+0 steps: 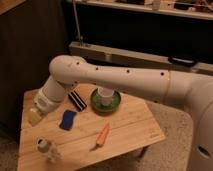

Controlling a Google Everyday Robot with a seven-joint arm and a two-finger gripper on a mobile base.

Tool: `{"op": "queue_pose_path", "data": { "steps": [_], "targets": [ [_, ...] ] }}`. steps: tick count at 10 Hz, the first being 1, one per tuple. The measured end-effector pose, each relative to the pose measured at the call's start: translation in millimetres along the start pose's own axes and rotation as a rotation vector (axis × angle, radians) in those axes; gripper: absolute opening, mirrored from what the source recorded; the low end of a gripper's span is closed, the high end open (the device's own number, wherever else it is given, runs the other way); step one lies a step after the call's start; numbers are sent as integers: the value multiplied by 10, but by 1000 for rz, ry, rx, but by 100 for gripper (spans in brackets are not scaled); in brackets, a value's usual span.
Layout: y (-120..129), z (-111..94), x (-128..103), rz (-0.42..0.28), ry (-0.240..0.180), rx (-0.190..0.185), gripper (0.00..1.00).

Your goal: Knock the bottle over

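Note:
The bottle (46,149) is small and clear with a brownish cap, and sits near the front left corner of the wooden table (132,127). It stands upright. My gripper (34,116) hangs at the end of the white arm (100,75) over the table's left edge. It is behind and a little left of the bottle, apart from it.
An orange carrot (102,135) lies at the front middle and a blue sponge (67,120) left of centre. A black striped object (77,100) lies beside a green bowl (106,103) holding a white cup (105,92). A dark wall and a metal rail stand behind.

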Motion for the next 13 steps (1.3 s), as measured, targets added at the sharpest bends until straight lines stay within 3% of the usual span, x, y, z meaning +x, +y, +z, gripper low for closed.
{"op": "queue_pose_path", "data": {
  "steps": [3,6,9,11,13],
  "targets": [
    [105,178,692,41,35,6,0],
    [244,441,999,56,75,-22,0],
    [259,797,992,37,104,-51,0],
    [259,1137,881,26,130,-97,0],
    [329,1345,843,12,137,-151,0]
  ]
}}
